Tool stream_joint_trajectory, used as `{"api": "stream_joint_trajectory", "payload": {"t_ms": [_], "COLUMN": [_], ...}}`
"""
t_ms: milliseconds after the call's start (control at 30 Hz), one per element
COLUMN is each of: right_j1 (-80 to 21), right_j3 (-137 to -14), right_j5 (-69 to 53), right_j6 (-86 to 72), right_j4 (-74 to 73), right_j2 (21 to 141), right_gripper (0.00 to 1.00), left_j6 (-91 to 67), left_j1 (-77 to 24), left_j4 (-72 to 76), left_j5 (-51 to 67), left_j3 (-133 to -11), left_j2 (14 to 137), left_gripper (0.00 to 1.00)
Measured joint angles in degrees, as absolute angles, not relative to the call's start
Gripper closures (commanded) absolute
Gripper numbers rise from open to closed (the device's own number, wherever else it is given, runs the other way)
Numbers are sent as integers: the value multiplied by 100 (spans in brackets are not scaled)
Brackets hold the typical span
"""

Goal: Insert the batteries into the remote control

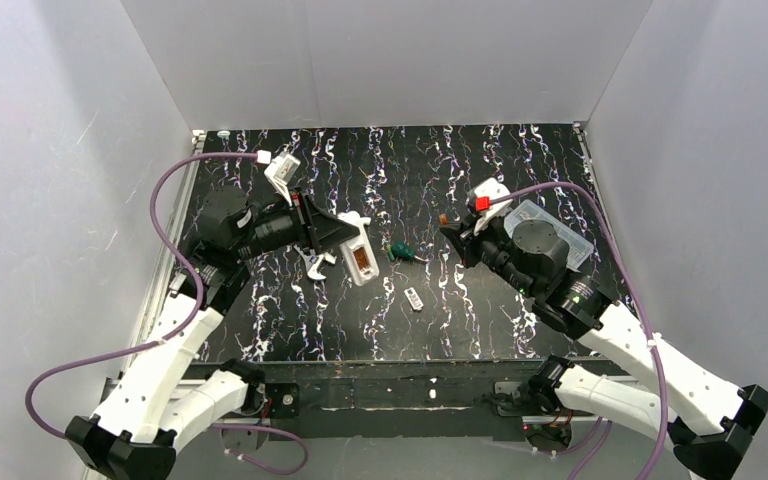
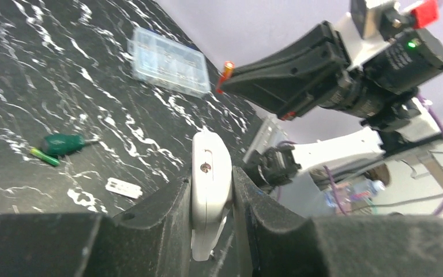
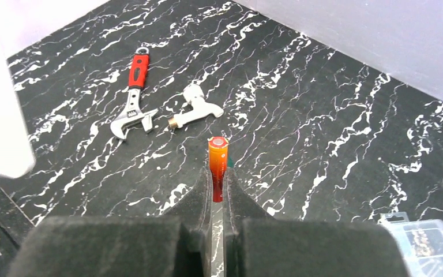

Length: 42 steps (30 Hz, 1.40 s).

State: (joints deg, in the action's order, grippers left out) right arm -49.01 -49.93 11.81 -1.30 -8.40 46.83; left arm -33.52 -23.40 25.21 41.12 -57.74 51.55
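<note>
Left gripper [image 1: 332,236]: clamped on the two sides of the remote control [image 2: 210,173]; holding it up off the table [image 1: 520,160]
Remote control: back turned up in the top view; an orange patch shows in its recess
Right gripper [image 3: 216,182]: pinched tight on a battery [image 3: 218,151]; the battery sticks out past the fingertips, raised, apart from the remote control
Between the arms: green screwdriver [image 1: 401,251]; small cover plate [image 1: 414,298] lying flat
Right side: clear box [image 2: 167,60]
Left side: red-handled wrench [image 3: 134,95]
</note>
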Motion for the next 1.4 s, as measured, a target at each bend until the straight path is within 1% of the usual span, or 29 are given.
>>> {"api": "stream_joint_trajectory", "payload": {"t_ms": [133, 300, 533, 800, 967, 1167, 1400], "right_j1": [-4901, -4901, -4901, -4899, -4899, -4899, -4899], "right_j3": [-5013, -5019, -5048, -5078, -5078, -5078, -5179], "right_j5": [1188, 1214, 1232, 958, 467, 204, -93], "right_j6": [141, 189, 189, 294, 499, 663, 862], "right_j4": [-812, -814, -797, -797, -777, -709, -753], "right_j2": [4742, 4788, 4810, 4818, 4637, 4576, 4515], "right_gripper": [99, 99, 99, 99, 99, 99, 99], "left_j6": [-3079, -2786, -2718, -2729, -3271, -4040, -4851], "left_j1": [-2340, -2340, -2340, -2344, -2353, -2381, -2403], "left_j4": [2670, 2816, 3625, 4053, 4823, 5666, 5693], "left_j5": [3632, 3433, 3874, 4407, 4412, 4191, 3188], "left_j3": [-5640, -5566, -5297, -5297, -5297, -5295, -5251], "left_j2": [5131, 4995, 4893, 4908, 5028, 5295, 5247], "left_gripper": [100, 100, 100, 100, 100, 100, 100]}}
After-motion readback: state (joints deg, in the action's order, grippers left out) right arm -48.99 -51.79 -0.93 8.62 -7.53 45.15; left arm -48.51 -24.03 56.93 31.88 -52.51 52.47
